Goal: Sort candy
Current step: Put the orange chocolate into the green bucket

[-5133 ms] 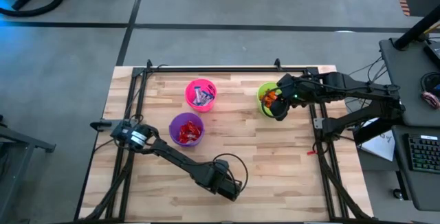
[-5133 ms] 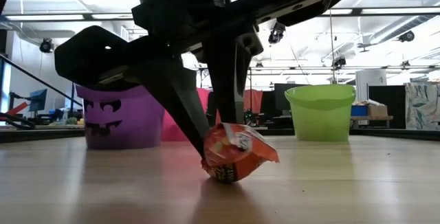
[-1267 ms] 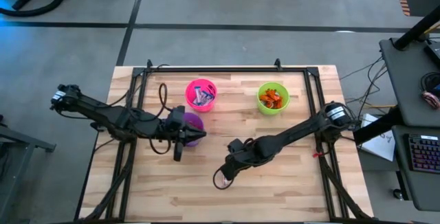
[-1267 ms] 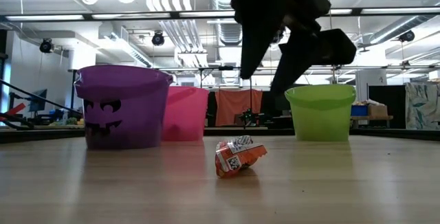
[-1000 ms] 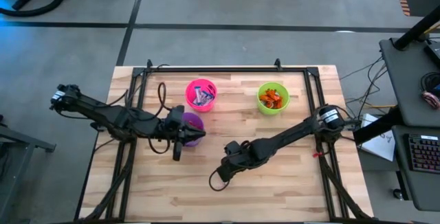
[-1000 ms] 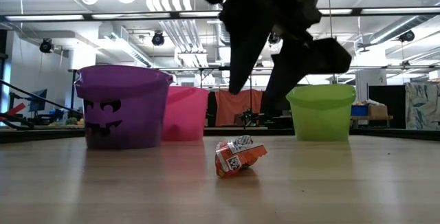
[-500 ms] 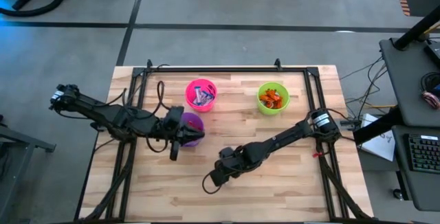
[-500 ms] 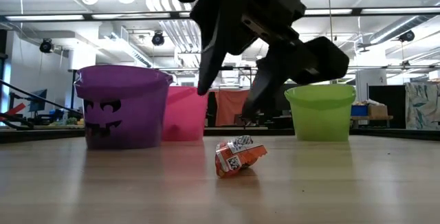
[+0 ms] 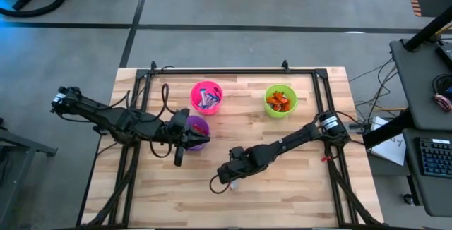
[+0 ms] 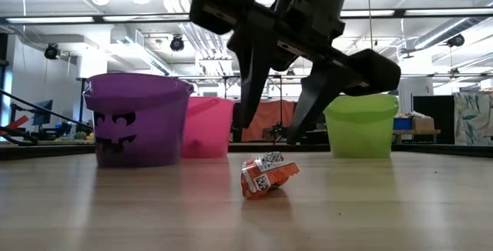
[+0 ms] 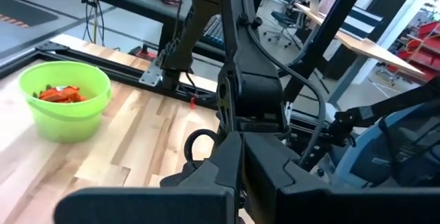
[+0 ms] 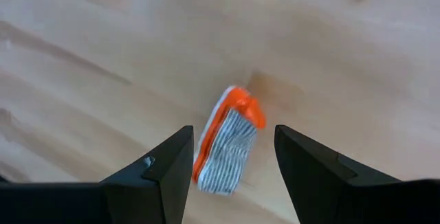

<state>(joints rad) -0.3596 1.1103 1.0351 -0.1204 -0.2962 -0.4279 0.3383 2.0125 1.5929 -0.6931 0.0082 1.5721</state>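
One orange-wrapped candy [image 10: 266, 175] lies on its side on the wooden table near the middle; in the right wrist view the candy [image 12: 227, 141] shows a striped white face. My right gripper [image 10: 274, 124] hangs open just above it, pointing steeply down, one finger on either side and clear of it. It also shows in the high view as my right gripper [image 9: 224, 176]. My left gripper [image 9: 185, 137] is shut, holds nothing and hovers by the purple cup [image 9: 196, 130].
A pink cup [image 9: 206, 97] with blue-and-white bars and a green cup [image 9: 280, 100] with orange candy stand toward the far edge. The purple cup [image 10: 139, 120] stands left of the candy. A black frame rail [image 9: 233, 70] runs along the table's far edge.
My right gripper has moved from the green cup to above the candy, and its fingertips stand much lower; it stays open. The candy now lies free of my left gripper.
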